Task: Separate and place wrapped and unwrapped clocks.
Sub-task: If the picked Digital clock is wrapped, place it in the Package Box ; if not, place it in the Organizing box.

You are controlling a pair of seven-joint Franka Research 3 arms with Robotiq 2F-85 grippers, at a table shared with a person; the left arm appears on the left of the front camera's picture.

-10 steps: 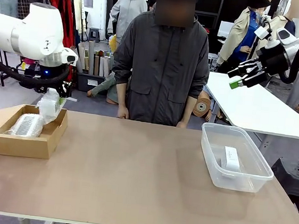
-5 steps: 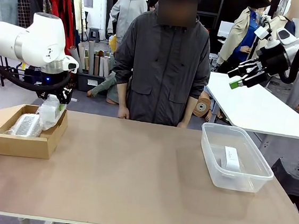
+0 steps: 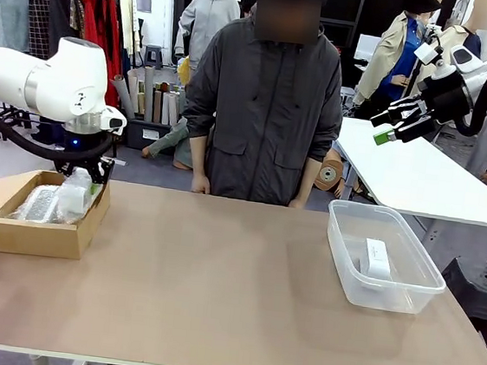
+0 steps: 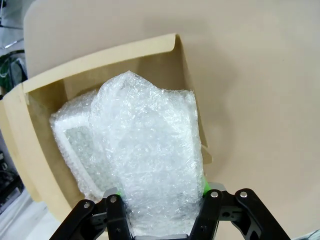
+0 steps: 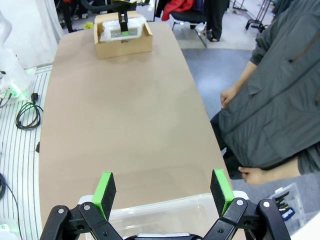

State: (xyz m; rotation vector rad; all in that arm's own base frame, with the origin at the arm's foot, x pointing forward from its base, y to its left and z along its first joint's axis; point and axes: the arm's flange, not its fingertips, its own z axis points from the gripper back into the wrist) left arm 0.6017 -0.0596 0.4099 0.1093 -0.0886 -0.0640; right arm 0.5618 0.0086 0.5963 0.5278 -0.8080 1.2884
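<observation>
On the near side of the brown table, nothing lies between the two containers. At the right, a clear plastic tub holds the bare white clock, lying flat on its floor. At the far left edge, an open cardboard box holds one bubble-wrapped clock lying along its bottom. The left gripper reaches down into the box from above, its jaws clamped on a second bubble-wrapped clock; in the left wrist view that bundle stands between the green pads, leaning over the one already in the box, touching it. The right gripper hangs high over the tub's far side, jaws spread wide and holding nothing; in the right wrist view its green fingertips frame the tub's rim. Across the table, a person in a dark grey jacket stands with both hands resting at the far edge.
</observation>
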